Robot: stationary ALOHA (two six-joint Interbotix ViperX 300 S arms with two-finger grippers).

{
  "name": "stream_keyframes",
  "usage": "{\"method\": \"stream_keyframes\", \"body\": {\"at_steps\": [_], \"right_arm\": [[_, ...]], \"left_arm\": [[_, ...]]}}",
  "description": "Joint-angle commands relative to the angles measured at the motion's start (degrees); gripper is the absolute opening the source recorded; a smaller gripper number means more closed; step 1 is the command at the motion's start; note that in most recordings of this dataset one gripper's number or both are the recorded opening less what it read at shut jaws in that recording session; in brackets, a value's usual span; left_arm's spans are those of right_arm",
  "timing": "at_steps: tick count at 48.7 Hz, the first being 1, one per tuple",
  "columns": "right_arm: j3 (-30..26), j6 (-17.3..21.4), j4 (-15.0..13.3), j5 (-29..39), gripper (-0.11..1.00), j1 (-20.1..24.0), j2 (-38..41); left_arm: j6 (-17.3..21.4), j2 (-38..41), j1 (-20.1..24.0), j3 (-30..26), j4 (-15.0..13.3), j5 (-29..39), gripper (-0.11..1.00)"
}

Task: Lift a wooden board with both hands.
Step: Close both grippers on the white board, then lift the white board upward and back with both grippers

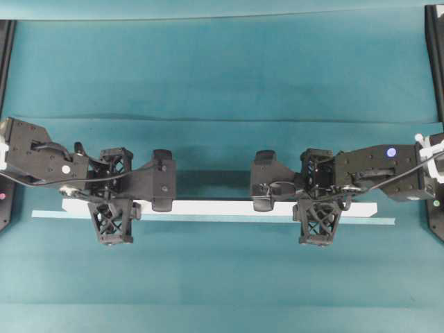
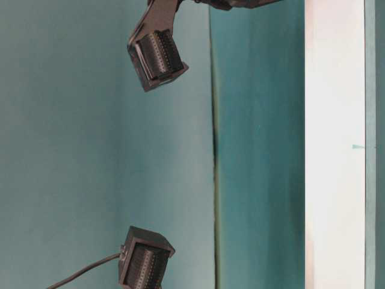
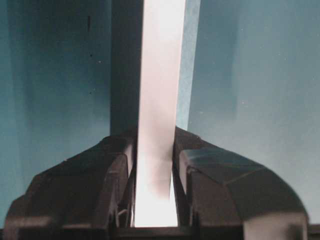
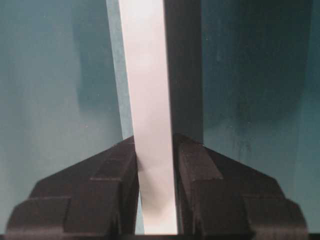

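Note:
The wooden board (image 1: pixel 215 207) is a long white plank running left to right across the teal table. My left gripper (image 1: pixel 114 203) is shut on it near its left end, and my right gripper (image 1: pixel 318 205) near its right end. In the left wrist view the board (image 3: pixel 162 75) runs between the two black fingers (image 3: pixel 117 175) of the left gripper (image 3: pixel 155 165), touching both. The right wrist view shows the board (image 4: pixel 145 75) pinched the same way by the right gripper (image 4: pixel 154 165). Its dark shadow (image 1: pixel 208 184) lies apart from it on the cloth, so the board is off the table.
A thin pale teal strip (image 1: pixel 48 214) lies along the board's near side, also in the table-level view (image 2: pixel 373 180) beside the board (image 2: pixel 334 150). Black frame rails (image 1: pixel 436 55) stand at the table's side edges. A cloth fold (image 1: pixel 222 119) crosses behind the arms.

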Motion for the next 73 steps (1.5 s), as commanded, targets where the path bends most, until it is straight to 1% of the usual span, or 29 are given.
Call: {"method": "stream_keyframes", "body": {"at_steps": [1,10,23,39,47,57,68,73], "right_arm": [[-0.35,0.26,0.26,0.44,0.21,0.18,0.35],[-1.05,0.35,0.35,2.72,0.21,0.18,-1.05],[-3.78,0.35,0.44,7.73,0.21,-0.18,-4.22],[-9.93,0.88,0.62,18.02,0.21,-0.35,-7.91],[-12.66,2.11,0.62,21.71,0.21,-0.53,-9.05],[-14.59,2.29,0.62,25.49,0.21,-0.88,-10.81],[-16.35,2.37,0.62,28.83,0.21,-1.14,-12.22],[-17.75,2.37,0.62,30.41,0.21,-1.14,-12.39]], "left_arm": [[-0.09,-1.05,0.26,-1.05,0.09,0.09,0.17],[-0.26,-2.46,0.26,-2.20,0.09,1.32,0.17],[-1.41,-5.54,0.26,-4.48,0.09,6.77,0.17],[-1.41,-9.93,0.26,-8.17,0.09,14.94,0.17],[-1.41,-11.25,0.26,-10.63,0.09,18.98,0.17],[-1.49,-12.30,0.70,-14.68,0.09,25.31,0.17],[-1.49,-13.18,0.88,-16.70,0.09,26.28,0.17],[-2.02,-13.27,0.97,-18.54,0.09,28.13,0.17]]}}
